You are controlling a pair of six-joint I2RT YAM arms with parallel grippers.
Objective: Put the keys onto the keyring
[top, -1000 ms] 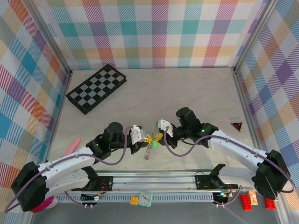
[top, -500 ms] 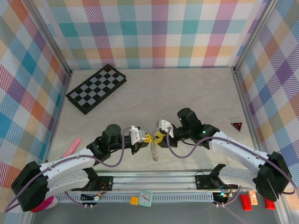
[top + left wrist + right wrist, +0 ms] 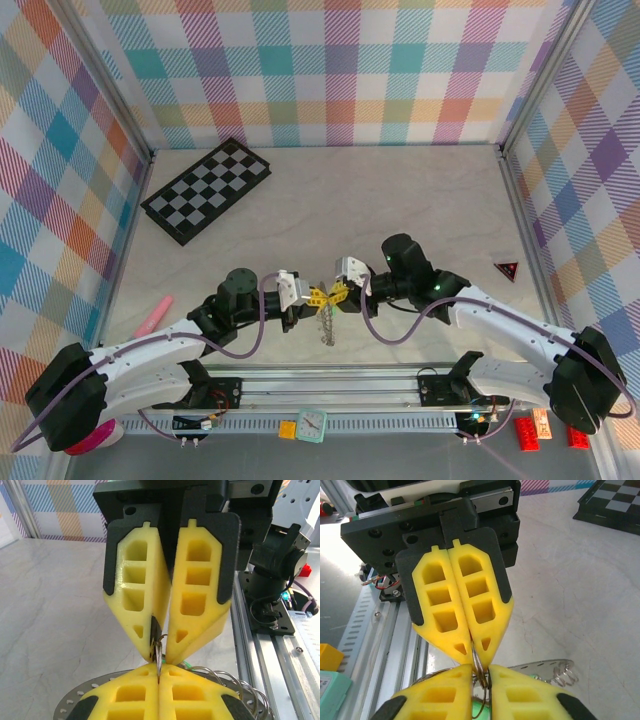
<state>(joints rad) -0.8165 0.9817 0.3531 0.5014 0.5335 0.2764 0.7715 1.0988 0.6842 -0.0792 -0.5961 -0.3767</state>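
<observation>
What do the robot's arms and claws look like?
Both the left arm and right arm have white shells, black joint housings and a purple cable looping alongside. The left claw and right claw each carry two yellow wedge-shaped fingers with rectangular cut-outs, backed by black plates.

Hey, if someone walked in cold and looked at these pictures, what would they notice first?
Two yellow-fingered grippers meeting tip to tip, low in the middle of the top view: the left gripper and the right gripper, the left one pinched shut on the keyring, which hangs from it, the right one still slightly open. Next comes the chessboard, lying at an angle at the far left.
</observation>
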